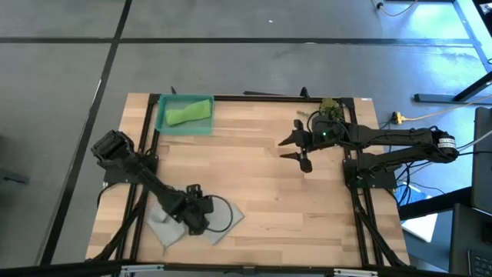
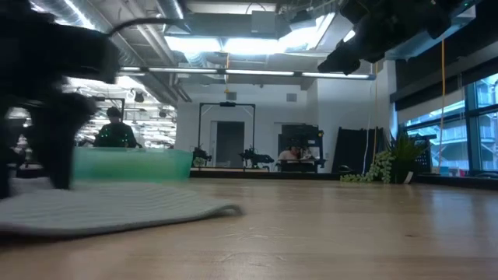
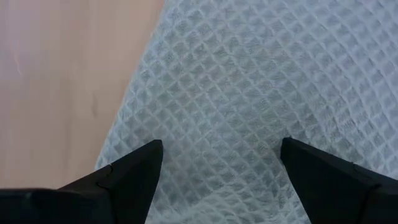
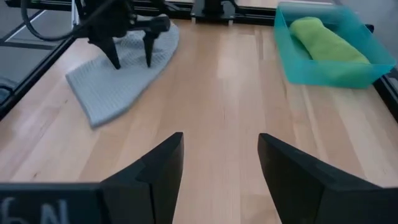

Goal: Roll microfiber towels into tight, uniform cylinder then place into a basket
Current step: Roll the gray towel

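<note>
A pale grey waffle-weave towel point(image 1: 223, 219) lies rumpled on the table near its front left; it also shows in the low view point(image 2: 101, 208) and the right wrist view point(image 4: 118, 90). My left gripper point(image 1: 197, 215) stands over it, open, fingers pointing down point(image 4: 132, 62), with the weave between the fingers point(image 3: 249, 81). A lime green towel point(image 1: 190, 112), rolled up, lies in the teal basket point(image 1: 184, 129) at the far left point(image 4: 323, 71). My right gripper point(image 1: 296, 151) is open and empty above the table's right half point(image 4: 221, 140). My left gripper comes at the grey towel from above with its fingers open, the fingertips point(image 3: 152, 155) down at the cloth's surface near its middle. I cannot tell whether they touch it. The towel lies rumpled on the table.
A leafy plant sprig point(image 1: 330, 108) sits at the far right corner. A black frame point(image 1: 146, 154) runs along the table's sides. Bare wood point(image 1: 261, 192) lies between the grey towel and my right arm.
</note>
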`<action>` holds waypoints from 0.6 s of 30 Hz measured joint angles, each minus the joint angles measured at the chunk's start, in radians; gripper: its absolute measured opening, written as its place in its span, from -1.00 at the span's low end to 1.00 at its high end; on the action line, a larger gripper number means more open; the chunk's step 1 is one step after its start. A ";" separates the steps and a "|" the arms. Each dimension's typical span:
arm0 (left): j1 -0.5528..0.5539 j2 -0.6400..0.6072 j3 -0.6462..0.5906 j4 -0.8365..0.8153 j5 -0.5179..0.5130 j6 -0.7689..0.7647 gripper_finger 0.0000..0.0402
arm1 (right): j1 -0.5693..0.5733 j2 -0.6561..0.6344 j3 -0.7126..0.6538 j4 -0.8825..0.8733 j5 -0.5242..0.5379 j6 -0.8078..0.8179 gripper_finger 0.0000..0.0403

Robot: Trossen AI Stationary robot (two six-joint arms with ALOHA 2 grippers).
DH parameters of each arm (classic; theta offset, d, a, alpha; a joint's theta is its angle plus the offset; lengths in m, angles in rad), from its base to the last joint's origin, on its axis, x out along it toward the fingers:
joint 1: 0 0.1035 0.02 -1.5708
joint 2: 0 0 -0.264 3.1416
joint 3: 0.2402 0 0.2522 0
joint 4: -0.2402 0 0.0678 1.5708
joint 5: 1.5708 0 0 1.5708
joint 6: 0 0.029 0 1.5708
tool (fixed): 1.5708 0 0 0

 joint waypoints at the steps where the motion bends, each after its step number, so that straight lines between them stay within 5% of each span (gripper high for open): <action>1: 0.022 0.001 0.000 0.011 0.000 0.028 0.62 | 0.000 0.000 0.000 0.000 0.000 0.000 0.03; 18: 0.441 0.000 -0.007 0.249 -0.018 0.491 0.64 | 0.024 0.000 -0.025 -0.047 -0.031 -0.103 0.03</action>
